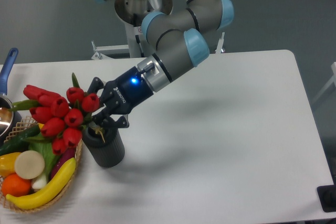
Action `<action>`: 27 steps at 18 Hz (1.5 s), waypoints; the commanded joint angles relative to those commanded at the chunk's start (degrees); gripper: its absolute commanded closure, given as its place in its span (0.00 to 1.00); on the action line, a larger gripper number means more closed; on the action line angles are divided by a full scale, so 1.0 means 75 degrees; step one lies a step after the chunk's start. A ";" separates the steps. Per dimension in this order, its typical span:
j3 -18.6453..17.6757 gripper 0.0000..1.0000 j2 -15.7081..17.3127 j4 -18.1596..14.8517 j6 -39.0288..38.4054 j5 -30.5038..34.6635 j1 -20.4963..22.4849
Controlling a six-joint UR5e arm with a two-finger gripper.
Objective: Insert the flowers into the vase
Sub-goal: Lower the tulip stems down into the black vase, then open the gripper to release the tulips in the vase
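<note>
End effector (101, 115) clamps the flowers (62, 116) at the stems; stem ends sit at the vase (104, 148) mouth, buds lean toward the basket (31, 203). Likely light, floppy, top-heavy, so the low stem grip suits them.

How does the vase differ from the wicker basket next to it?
The vase is a dark grey, upright cylinder; the basket is tan, woven, low and wide. The vase takes the stems of the flowers, held by the gripper; the basket holds produce, including a banana. Both sit on the white table.
</note>
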 joint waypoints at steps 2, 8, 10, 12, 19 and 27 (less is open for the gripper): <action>-0.0105 0.81 -0.0070 0.0000 0.0200 0.0023 0.0000; -0.0176 0.61 -0.0305 -0.0012 0.0295 0.0035 -0.0012; -0.0199 0.49 -0.0340 -0.0012 0.0295 0.0070 0.0000; -0.0258 0.39 -0.0340 -0.0012 0.0295 0.0070 0.0000; -0.0457 0.00 -0.0258 -0.0012 0.0271 0.0070 0.0093; -0.0692 0.00 0.0619 -0.0035 0.0260 0.0082 0.0924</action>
